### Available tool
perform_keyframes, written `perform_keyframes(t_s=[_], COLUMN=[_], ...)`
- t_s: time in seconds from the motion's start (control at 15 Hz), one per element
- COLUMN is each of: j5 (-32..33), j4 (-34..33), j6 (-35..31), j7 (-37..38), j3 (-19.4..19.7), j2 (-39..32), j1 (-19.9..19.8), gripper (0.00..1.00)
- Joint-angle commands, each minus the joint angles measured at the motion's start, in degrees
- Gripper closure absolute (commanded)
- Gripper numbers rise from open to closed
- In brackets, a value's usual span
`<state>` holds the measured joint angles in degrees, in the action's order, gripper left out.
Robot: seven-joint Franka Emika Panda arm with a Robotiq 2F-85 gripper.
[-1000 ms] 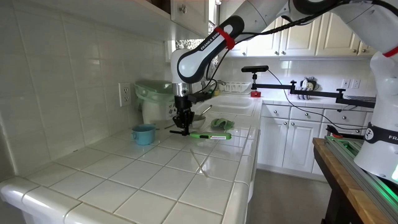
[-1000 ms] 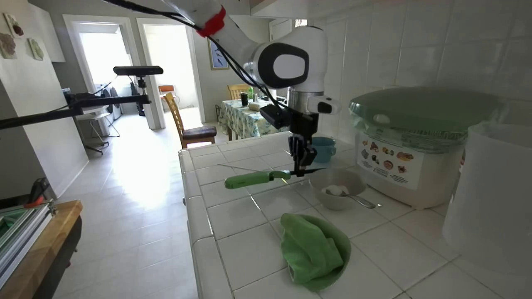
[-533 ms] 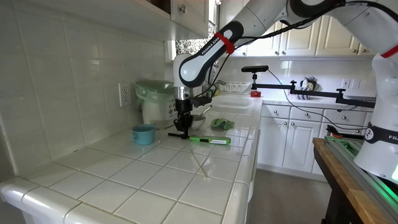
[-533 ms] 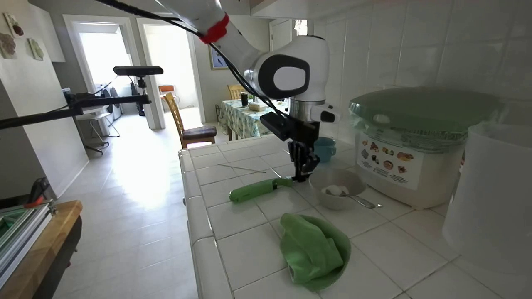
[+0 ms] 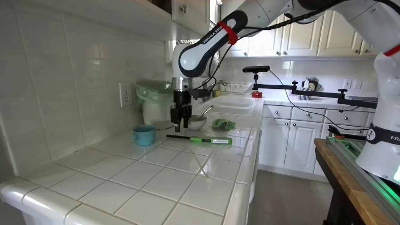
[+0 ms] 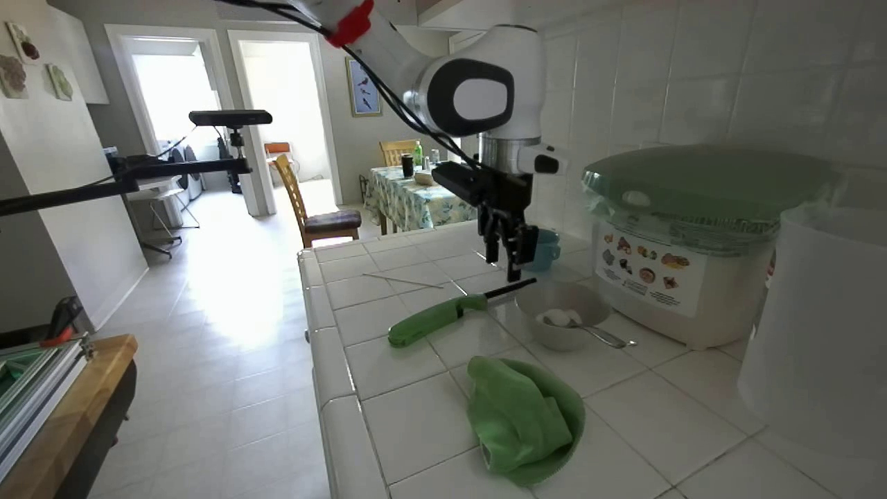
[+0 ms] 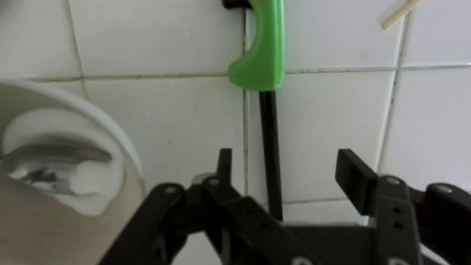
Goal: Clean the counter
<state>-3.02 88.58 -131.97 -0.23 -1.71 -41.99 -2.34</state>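
The pincer point(image 7: 285, 167), jaws well parted and empty, hangs above a green lighter point(image 5: 201, 139) on the white-tiled table point(image 5: 140, 175), which runs along the wall point(image 5: 47, 93). Sideways drift during any descent may tip the adjacent bowl point(image 6: 551, 338); an off-centre grip may let the lighter pivot.

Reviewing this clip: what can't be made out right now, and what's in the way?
Green-handled tool, wrist view: handle's far end cut off by the top edge.
White bowl, wrist view: cut off by the left edge.
Blue cup, in an exterior view: partly hidden behind the fingers.
Bin, in both exterior views: its green lid hides the inside.
Dark speck on the counter, wrist view: too small to identify.
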Motion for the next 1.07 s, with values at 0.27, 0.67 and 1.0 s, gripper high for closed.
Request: perform_keyframes(t_s=[0.27,0.67,1.0], j5=[-3.0,-2.93,-4.3], j4=[6.03,11.71,19.63], j6=[13.35,7.34,4.51], j7=[-0.97,1.42,1.03], j3=[-2.67,-3.18,-4.29], j2=[10.38,14.4,24.75], j1=[1.64,5.25,5.9], gripper=[0.0,0.0,0.0])
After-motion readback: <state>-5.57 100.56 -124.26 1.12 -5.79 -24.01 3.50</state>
